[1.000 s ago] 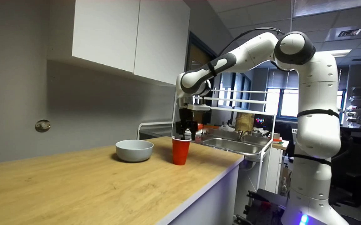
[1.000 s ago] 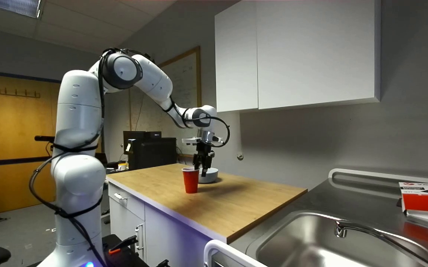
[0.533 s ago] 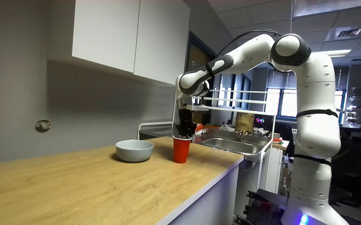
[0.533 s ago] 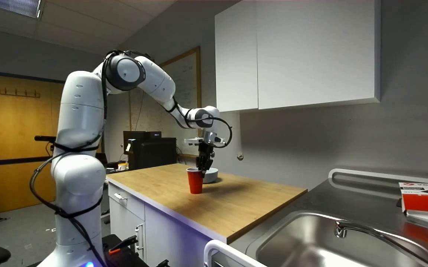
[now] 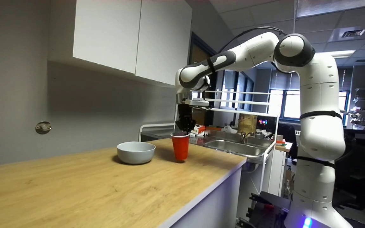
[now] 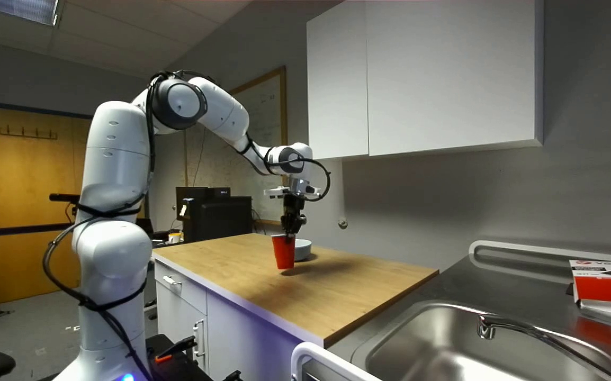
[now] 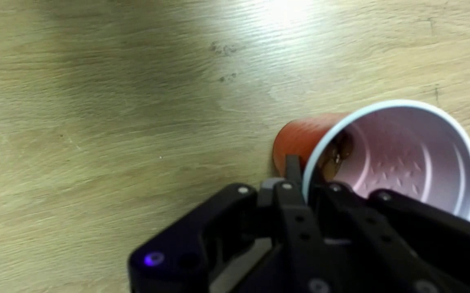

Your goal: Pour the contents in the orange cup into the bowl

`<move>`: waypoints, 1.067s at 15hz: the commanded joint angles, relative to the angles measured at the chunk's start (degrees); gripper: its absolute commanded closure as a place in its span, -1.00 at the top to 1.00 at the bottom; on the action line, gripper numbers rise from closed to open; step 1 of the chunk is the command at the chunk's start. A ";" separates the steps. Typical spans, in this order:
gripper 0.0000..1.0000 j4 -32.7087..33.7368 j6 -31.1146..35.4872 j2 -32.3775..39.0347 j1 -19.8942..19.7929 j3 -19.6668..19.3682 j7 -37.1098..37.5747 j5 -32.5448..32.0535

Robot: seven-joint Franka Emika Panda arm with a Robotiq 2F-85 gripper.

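The orange cup (image 5: 180, 148) hangs just above the wooden counter in both exterior views, slightly tilted, with a shadow under its base. My gripper (image 7: 306, 174) is shut on the cup's wall at the rim. One finger lies outside against the red side, and the other reaches inside. Brown glossy pieces (image 7: 331, 165) lie at the bottom of the cup in the wrist view, partly hidden by the rim and finger. The light grey bowl (image 5: 136, 154) stands upright on the counter close beside the cup; in an exterior view the cup partly covers the bowl (image 6: 303, 251).
White wall cabinets (image 5: 106, 34) overhang the back of the wooden counter (image 5: 84, 186). A metal sink (image 6: 443, 344) with a faucet adjoins the counter's end. A white rack frame (image 5: 272, 136) stands by the sink. A red and white box (image 6: 607, 286) lies beyond the faucet.
My gripper has closed on the cup's wall. The cup has risen off the counter and shifted a little toward the bowl, tilting slightly. The bowl has stayed put.
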 commanded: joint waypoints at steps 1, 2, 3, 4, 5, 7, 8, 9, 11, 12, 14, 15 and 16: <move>-0.92 6.55 -4.86 1.38 1.24 0.10 4.72 0.04; -0.93 8.38 -5.78 1.85 1.63 0.17 6.47 -0.26; -0.93 10.21 -6.79 2.36 2.03 0.25 8.07 -0.51; -0.93 12.31 -7.91 3.05 2.47 0.35 9.64 -0.87; -0.93 14.61 -8.97 3.97 2.95 0.43 10.99 -1.29; -0.92 19.95 -11.67 6.67 4.08 0.54 14.01 -2.35; -0.92 22.80 -13.21 8.37 4.64 0.49 15.47 -2.92; -0.92 26.33 -15.24 10.68 5.34 0.40 17.21 -3.67; -0.92 32.05 -18.92 14.85 6.82 0.08 20.56 -5.22; -0.92 34.89 -20.81 16.83 7.64 -0.05 22.06 -6.09; -0.92 40.27 -24.50 20.90 9.60 -0.45 25.16 -8.77; -0.92 42.92 -26.44 22.89 10.84 -0.63 26.74 -10.42; -0.92 45.46 -28.44 24.73 11.99 -0.84 27.91 -11.98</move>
